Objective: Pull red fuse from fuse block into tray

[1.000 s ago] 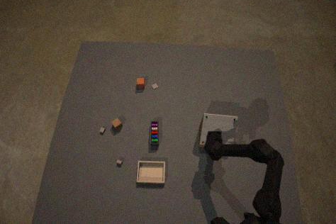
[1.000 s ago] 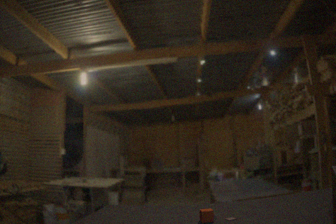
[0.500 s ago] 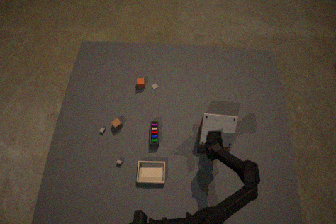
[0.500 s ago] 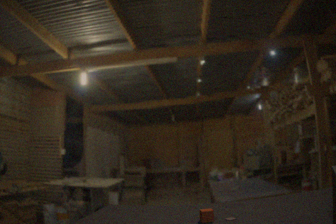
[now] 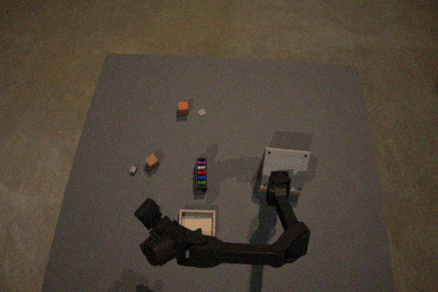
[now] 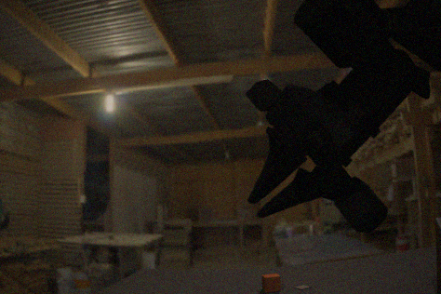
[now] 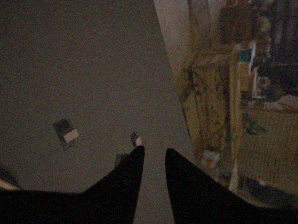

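The black fuse block (image 5: 200,180) stands on the blue-grey mat (image 5: 115,102), with several coloured fuses in a row. The red fuse (image 5: 200,172) sits in the block among them. The shallow white tray (image 5: 198,212) lies just in front of the block, partly covered by my arm. My gripper (image 5: 144,212) (image 6: 257,207) (image 7: 154,153) hangs above the mat to the left of the tray, well clear of the block. Its fingers stand narrow with nothing between them. In the wrist view they point over bare mat towards small cubes.
An orange cube (image 5: 183,107) (image 6: 271,283) and a small grey tile (image 5: 201,112) lie at the back. A tan cube (image 5: 152,160) and a small grey cube (image 5: 133,169) lie left of the block. The arm's white base plate (image 5: 286,159) is to the right.
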Robot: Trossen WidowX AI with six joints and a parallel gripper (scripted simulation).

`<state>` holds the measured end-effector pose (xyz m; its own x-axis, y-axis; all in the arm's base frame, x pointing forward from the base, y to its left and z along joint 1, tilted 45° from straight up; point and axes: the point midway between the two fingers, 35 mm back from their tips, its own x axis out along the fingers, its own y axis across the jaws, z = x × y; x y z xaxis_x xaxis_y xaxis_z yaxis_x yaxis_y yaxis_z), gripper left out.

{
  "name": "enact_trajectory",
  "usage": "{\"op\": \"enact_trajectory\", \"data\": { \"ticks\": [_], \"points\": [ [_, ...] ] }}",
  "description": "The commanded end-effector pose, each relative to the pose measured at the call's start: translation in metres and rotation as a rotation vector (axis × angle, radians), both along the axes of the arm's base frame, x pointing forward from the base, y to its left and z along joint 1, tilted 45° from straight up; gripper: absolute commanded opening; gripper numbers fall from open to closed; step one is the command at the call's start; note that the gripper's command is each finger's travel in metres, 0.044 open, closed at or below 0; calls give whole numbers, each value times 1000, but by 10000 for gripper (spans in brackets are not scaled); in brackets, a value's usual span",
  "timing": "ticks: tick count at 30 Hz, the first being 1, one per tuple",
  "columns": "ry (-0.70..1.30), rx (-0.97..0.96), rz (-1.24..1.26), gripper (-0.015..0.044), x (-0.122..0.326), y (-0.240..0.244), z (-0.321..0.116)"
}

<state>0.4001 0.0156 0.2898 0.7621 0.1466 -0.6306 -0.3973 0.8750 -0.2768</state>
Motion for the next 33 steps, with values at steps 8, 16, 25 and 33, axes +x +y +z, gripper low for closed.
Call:
{"op": "enact_trajectory", "data": {
  "ticks": [8,16,25,33],
  "points": [
    [528,233,-10,74,-25,-49,-167],
    [885,638,-77,74,-90,-72,-265],
    [955,773,-104,74,-107,-70,-280],
    [955,773,-104,74,-106,-64,-285]
  ]
}}
